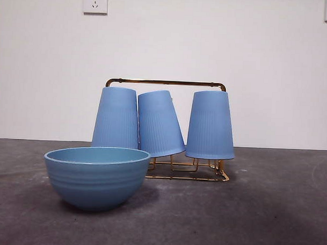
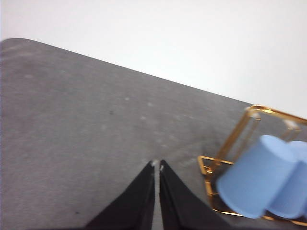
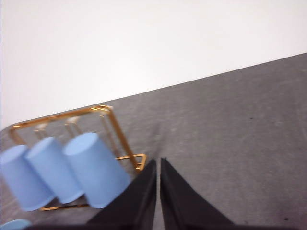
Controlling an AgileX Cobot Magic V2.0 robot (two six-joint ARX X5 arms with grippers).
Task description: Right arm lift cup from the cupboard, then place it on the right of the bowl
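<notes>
Three light-blue ribbed cups hang upside down on the gold wire cupboard (image 1: 166,83): a left cup (image 1: 116,117), a tilted middle cup (image 1: 159,123) and a right cup (image 1: 210,124). The wide blue bowl (image 1: 96,176) stands in front of the rack, to the left. No arm shows in the front view. In the right wrist view my right gripper (image 3: 158,163) is shut and empty above the table, beside the rack (image 3: 119,130) and its nearest cup (image 3: 96,169). In the left wrist view my left gripper (image 2: 157,165) is shut and empty, off to the side of the rack (image 2: 236,136) and a cup (image 2: 257,175).
The dark grey table (image 1: 268,212) runs back to a white wall with two sockets, one at the upper left (image 1: 95,2). Bare table lies to the right of the bowl and in front of the rack.
</notes>
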